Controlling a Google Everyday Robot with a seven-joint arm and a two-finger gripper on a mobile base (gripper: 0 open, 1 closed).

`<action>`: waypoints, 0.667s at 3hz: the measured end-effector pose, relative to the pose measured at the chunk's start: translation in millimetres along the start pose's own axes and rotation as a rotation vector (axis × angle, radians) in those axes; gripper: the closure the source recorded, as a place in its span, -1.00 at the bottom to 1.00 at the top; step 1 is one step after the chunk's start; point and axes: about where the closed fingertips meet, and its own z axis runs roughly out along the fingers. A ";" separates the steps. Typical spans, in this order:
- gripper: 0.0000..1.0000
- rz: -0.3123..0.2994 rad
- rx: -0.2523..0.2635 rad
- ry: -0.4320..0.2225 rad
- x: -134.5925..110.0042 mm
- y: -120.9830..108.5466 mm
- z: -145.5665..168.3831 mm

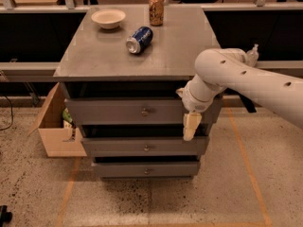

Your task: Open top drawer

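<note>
The top drawer (109,111) is the widest grey front, just under the cabinet top, with a small round metal knob (144,111) at its centre. It looks slightly pulled out, with a dark gap above it. My gripper (190,130) hangs point-down from the white arm (236,77), in front of the right part of the drawer front. It is to the right of the knob and a little lower, reaching down past the front's bottom edge. It is not on the knob.
Two narrower grey drawers (118,146) (123,169) sit below. On the cabinet top are a cream bowl (108,18), an upright brown can (156,8) and a blue can (139,39) on its side. An open cardboard box (54,126) stands at the left.
</note>
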 end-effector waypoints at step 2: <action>-1.00 0.003 0.035 -0.005 0.7 -28.7 24.0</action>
